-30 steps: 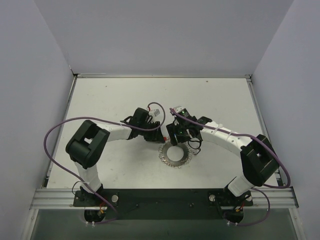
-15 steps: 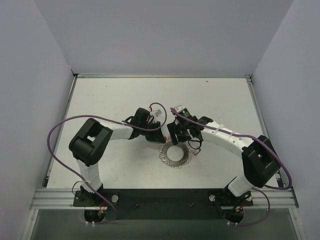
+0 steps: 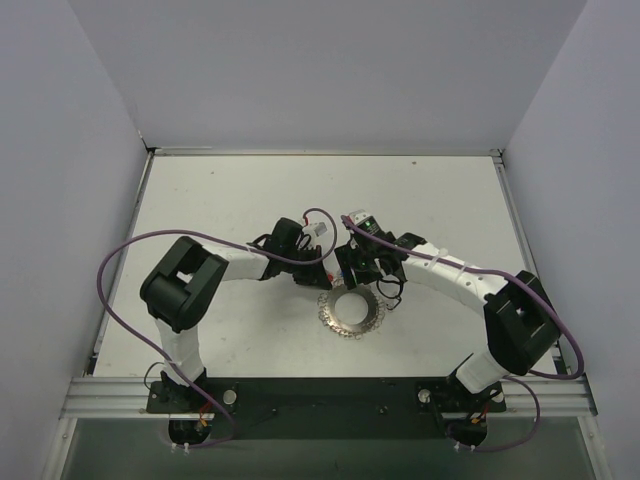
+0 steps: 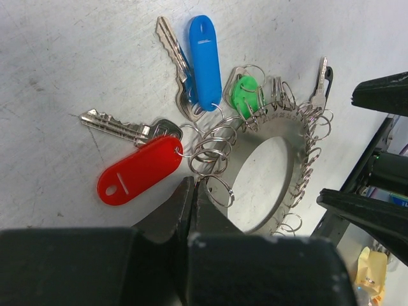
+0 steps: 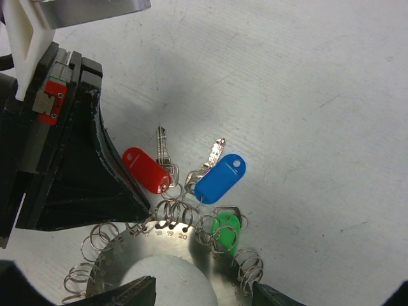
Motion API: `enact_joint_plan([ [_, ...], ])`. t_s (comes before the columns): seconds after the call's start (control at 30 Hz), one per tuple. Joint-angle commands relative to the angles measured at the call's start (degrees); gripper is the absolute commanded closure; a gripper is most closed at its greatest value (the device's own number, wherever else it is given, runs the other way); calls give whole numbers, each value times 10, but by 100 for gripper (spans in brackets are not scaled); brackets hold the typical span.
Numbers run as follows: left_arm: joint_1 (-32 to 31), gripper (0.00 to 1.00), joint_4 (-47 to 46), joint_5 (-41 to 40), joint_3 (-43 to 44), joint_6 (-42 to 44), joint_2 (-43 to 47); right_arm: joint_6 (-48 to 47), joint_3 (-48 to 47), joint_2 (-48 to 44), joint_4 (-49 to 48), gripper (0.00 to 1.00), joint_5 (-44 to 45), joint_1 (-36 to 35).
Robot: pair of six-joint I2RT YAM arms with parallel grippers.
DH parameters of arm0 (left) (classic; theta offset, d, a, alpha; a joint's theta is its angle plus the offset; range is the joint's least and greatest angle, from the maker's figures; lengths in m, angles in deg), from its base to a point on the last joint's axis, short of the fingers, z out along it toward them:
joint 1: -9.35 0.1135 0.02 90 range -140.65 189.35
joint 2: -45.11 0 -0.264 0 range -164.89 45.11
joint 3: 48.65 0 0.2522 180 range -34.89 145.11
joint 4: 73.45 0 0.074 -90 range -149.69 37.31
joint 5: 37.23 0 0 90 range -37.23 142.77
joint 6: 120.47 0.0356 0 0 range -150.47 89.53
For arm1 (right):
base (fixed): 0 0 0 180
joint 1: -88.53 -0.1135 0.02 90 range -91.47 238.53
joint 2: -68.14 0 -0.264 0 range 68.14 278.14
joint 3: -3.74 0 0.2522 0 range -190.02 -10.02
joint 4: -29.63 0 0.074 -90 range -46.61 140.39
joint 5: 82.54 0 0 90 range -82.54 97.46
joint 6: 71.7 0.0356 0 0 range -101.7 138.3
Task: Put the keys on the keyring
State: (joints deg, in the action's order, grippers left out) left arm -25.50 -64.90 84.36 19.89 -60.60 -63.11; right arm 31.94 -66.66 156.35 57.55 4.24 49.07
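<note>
The keyring [image 3: 352,312] is a flat silvery ring plate with several small split rings along its rim; it also shows in the left wrist view [image 4: 290,131] and the right wrist view [image 5: 191,252]. A red-tagged key [image 4: 140,169] [image 5: 146,169], a blue-tagged key [image 4: 204,60] [image 5: 220,178] and a green-tagged key [image 4: 245,95] [image 5: 224,231] hang from rings on its far edge. A bare key [image 4: 320,83] hangs further round. My left gripper [image 4: 191,185] [image 3: 322,277] is shut, pinching a small split ring at the plate's rim. My right gripper [image 5: 201,299] [image 3: 352,283] is open, straddling the plate.
White tabletop with grey walls on three sides. The two wrists are close together at the table's middle, cables looping over them. My right gripper's fingers [image 4: 382,92] stand just right of the plate in the left wrist view.
My left arm has shifted slightly right, toward the keyring, and the red tag still shows at its fingertips in the top view. The right arm and keyring have hardly moved.
</note>
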Motion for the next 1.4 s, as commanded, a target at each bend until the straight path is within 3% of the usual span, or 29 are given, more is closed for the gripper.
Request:
enact_joint_plan([
  [0.0,-3,100,8,-22,4,27,32,1,-3,-34,18,40,19,-2],
  [0.43,-4,100,99,-78,14,114,135,-25,-8,-85,11,39,-8,-3],
  [1.0,-9,100,152,-62,43,133,264,-108,-15,-185,-55,37,-225,-4],
  [1.37,-18,100,173,19,61,175,333,-131,-44,-203,-57,35,-325,-4],
])
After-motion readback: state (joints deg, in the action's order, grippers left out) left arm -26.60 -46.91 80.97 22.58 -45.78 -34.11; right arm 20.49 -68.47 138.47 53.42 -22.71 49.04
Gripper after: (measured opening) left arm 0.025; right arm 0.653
